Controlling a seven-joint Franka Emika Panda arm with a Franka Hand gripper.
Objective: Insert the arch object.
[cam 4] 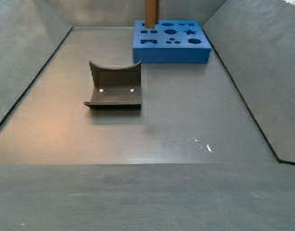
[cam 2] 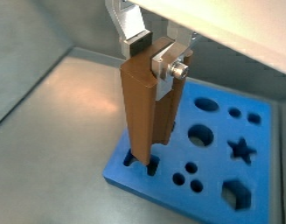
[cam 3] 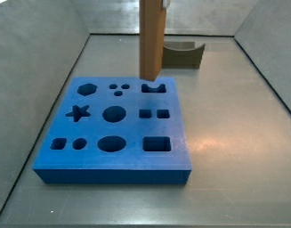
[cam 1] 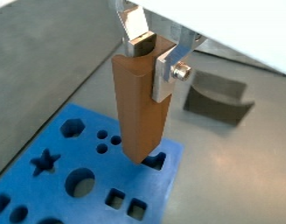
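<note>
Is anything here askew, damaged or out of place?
Nothing stands out. The hand holds the tall brown wooden bar upright over an arch-shaped hole in the blue board; the dark notched block sits apart.

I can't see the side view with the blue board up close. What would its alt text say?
A tall brown arch object stands upright, its lower end at an arch-shaped hole near the far edge of the blue board, which has many shaped cutouts. The gripper is out of frame above. A dark olive-grey block sits behind on the grey floor.

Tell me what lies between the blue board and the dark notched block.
Only bare grey floor between the blue board and notched block, shown in a side view. The claw holds the arch object over the board.
</note>
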